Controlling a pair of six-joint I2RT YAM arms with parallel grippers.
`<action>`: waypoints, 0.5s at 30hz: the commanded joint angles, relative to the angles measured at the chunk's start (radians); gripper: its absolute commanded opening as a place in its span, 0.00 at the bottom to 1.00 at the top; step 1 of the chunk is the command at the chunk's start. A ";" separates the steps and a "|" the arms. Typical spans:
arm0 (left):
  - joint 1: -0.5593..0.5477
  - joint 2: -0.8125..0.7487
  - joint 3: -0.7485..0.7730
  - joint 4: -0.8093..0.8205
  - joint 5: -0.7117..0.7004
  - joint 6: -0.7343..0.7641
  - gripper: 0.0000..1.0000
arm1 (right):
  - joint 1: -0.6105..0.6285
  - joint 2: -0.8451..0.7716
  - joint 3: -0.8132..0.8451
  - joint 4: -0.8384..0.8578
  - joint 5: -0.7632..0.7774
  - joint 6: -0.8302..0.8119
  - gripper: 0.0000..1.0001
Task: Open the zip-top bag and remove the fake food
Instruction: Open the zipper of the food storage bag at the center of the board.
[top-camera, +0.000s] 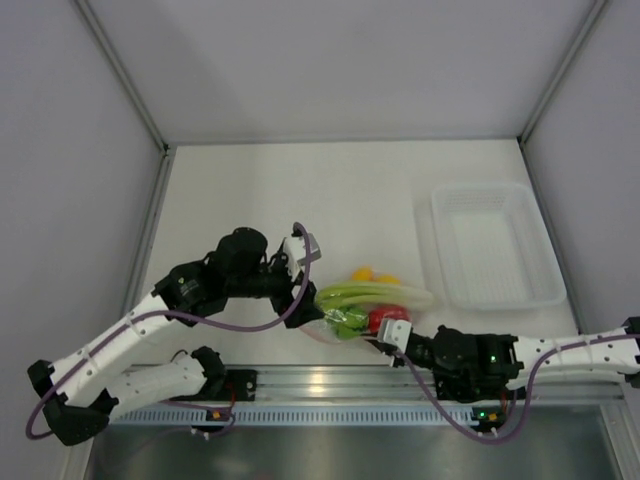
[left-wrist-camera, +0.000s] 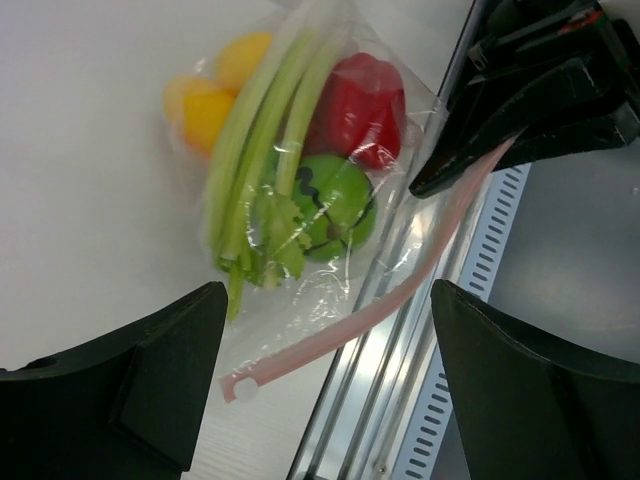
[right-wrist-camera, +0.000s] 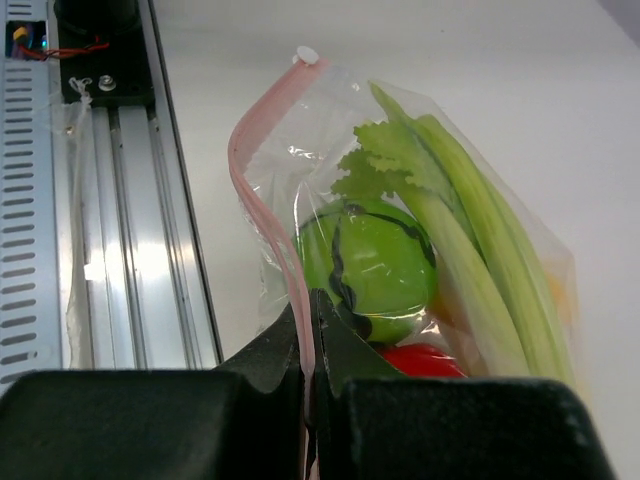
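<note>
Right gripper (right-wrist-camera: 308, 335): clamped on pink zip strip (right-wrist-camera: 238, 165), beside rail (right-wrist-camera: 150, 250).
Zip-top bag (right-wrist-camera: 290, 180): flat on table, fake food (right-wrist-camera: 365, 265) inside.
Left gripper (left-wrist-camera: 327, 300): spread wide above bag, empty.
Risk: thin strip slipping from pinch; whole bag dragging.

1. One zip-top bag (left-wrist-camera: 320, 300) at the near edge of the table (top-camera: 300, 190); one pink zip strip (left-wrist-camera: 400, 300) along it.
2. Fake food (left-wrist-camera: 300, 150) inside the bag, five pieces: one red pepper (left-wrist-camera: 360, 105); one green ball (left-wrist-camera: 335, 205) with dark stripes; one bunch of pale green stalks (left-wrist-camera: 255, 140); one yellow piece (left-wrist-camera: 245, 55); one orange piece (left-wrist-camera: 200, 110).
3. One white tray (top-camera: 480, 187) by the table's right edge.
4. Two grippers: left gripper (left-wrist-camera: 328, 290); right gripper (right-wrist-camera: 308, 320).
</note>
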 joint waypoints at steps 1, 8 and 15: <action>-0.105 -0.013 -0.011 0.030 -0.068 -0.044 0.89 | 0.019 -0.027 -0.004 0.098 0.074 -0.032 0.00; -0.411 0.063 0.006 0.044 -0.434 -0.164 0.89 | 0.031 0.015 0.000 0.128 0.084 -0.056 0.00; -0.431 0.146 0.000 0.093 -0.455 -0.213 0.80 | 0.033 0.002 0.009 0.098 0.077 -0.040 0.00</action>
